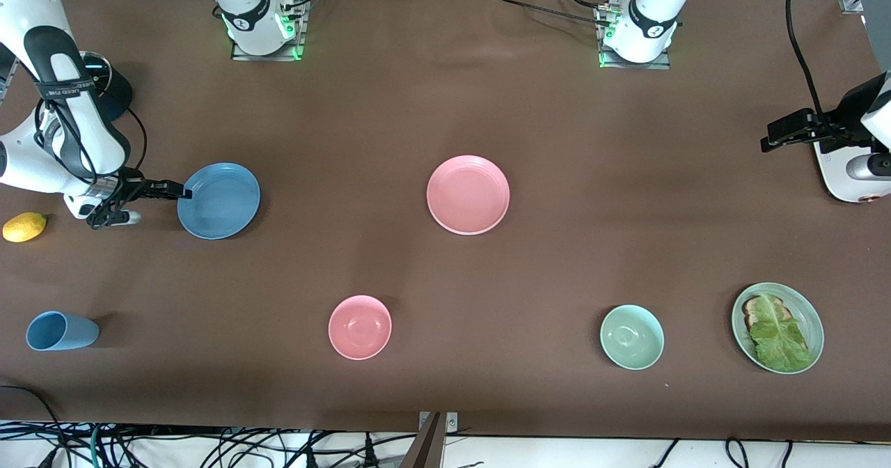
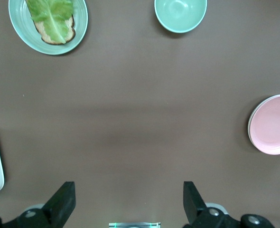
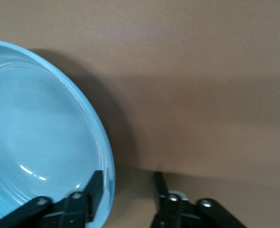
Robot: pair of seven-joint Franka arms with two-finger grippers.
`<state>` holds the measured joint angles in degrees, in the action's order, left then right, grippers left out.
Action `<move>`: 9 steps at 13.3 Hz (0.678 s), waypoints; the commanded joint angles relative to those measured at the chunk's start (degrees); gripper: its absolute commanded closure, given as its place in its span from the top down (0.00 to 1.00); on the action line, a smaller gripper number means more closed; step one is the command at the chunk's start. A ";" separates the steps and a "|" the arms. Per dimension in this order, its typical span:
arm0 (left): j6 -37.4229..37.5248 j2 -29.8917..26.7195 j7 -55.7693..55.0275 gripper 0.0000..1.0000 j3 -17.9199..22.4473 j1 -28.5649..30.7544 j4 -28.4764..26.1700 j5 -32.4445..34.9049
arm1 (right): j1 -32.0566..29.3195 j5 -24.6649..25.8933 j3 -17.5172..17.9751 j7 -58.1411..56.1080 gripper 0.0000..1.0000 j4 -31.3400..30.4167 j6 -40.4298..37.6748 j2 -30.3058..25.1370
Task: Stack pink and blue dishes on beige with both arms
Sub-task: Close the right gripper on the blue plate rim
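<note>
Right gripper [image 1: 182, 191]: fingers straddling the blue plate [image 1: 218, 200] rim, seemingly half-closed; pinch squarely before lifting. Left gripper [image 2: 128, 202]: wide, waiting over bare counter [image 2: 130, 118].

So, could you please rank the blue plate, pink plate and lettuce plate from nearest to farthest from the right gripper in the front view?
1. Blue plate: at the right gripper, rim between its jaws.
2. Pink plate: mid-table.
3. Lettuce plate: toward the left arm's end.

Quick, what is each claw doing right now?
Left claw: open, holding nothing, waiting.
Right claw: fingers astride the blue plate's rim, gap visible, not clamped.
</note>
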<state>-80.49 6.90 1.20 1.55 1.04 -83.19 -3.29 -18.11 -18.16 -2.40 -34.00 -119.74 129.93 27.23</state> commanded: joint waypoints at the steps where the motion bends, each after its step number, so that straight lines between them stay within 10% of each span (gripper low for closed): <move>1: 2.18 -0.48 0.30 1.00 -0.58 0.10 0.31 1.09 | -0.88 -1.61 0.73 -1.42 0.00 1.35 -1.17 0.99; 9: 3.06 -0.13 0.74 1.00 -0.85 -0.25 0.31 1.62 | -0.26 -1.61 2.92 3.12 0.00 10.66 -16.53 -0.59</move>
<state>-77.94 6.91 1.28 1.01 0.91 -83.19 -3.29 -18.05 -18.88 -1.04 -33.54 -112.41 118.52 27.43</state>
